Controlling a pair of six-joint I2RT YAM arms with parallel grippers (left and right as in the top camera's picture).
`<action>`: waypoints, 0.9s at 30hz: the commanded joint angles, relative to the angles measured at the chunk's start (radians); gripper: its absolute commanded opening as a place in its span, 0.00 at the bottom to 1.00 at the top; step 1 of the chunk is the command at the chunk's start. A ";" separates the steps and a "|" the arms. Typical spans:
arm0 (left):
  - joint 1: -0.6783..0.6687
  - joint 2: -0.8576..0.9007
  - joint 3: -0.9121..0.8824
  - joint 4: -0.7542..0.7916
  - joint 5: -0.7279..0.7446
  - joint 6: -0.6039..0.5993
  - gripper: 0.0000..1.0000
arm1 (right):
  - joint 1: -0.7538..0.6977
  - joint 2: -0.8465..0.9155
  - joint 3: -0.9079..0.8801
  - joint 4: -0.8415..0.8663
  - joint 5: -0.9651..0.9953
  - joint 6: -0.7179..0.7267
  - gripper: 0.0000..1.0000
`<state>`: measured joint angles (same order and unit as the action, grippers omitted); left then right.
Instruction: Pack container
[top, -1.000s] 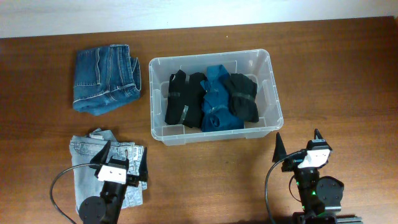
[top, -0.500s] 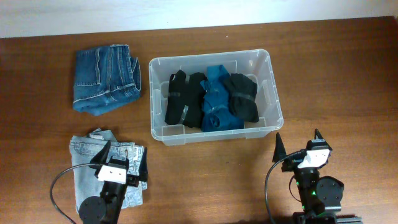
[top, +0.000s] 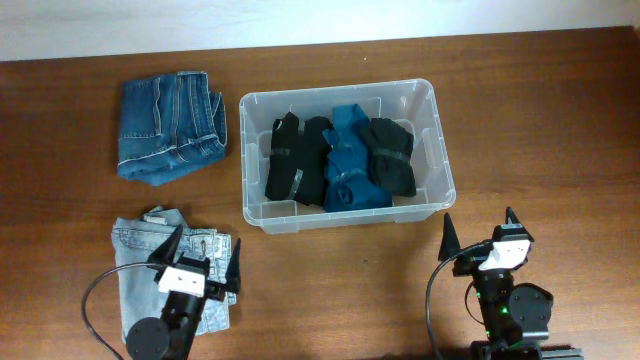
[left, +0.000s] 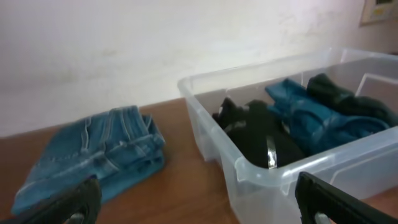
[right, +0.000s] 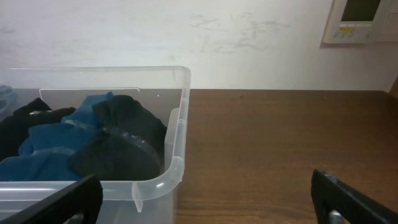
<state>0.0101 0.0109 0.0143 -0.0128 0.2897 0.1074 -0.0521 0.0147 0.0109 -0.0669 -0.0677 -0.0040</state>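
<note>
— Two grippers, one container (top: 252, 170), two folded pairs of jeans and three cloth bundles are counted from overhead; where is the container placed?

— It is set on the brown table (top: 560, 120), about mid-width, toward the far edge; inside, a left black bundle (top: 295, 160), a teal bundle (top: 348, 165) and a right black bundle (top: 392, 155) are packed side by side, touching. The dark blue jeans (top: 170, 125) are laid just left of it, apart from its wall; the pale jeans (top: 135, 265) lie at the near left, partly covered by the left gripper (top: 204, 255).

— And the jaws?

— Both pairs are spread wide; nothing is held; the right gripper (top: 479, 220) is poised over bare wood near the container's near right corner.

— What is shown from the left wrist?

— One container is seen at right with all three bundles inside; the dark blue jeans are seen at left, clear of it; the view is blurred. Two fingers (left: 68, 202) are seen at the bottom corners, far apart, nothing between them.

— From the right wrist?

— One corner of the container is seen at left, the teal bundle and right black bundle behind its clear wall; bare table is spread to the right; one white wall panel (right: 364, 18) is mounted at top right. The fingers are set wide; nothing is gripped.
</note>
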 joint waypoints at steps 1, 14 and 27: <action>0.006 -0.005 0.006 0.051 0.025 -0.040 0.99 | -0.007 -0.011 -0.005 -0.008 0.020 -0.004 0.99; 0.006 0.361 0.499 -0.315 -0.335 0.008 0.99 | -0.007 -0.011 -0.005 -0.008 0.020 -0.004 0.98; 0.006 1.121 1.184 -1.006 -0.508 0.052 0.99 | -0.007 -0.011 -0.005 -0.008 0.020 -0.004 0.99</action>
<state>0.0113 1.0496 1.1240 -0.9607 -0.1783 0.1383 -0.0528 0.0128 0.0105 -0.0681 -0.0593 -0.0040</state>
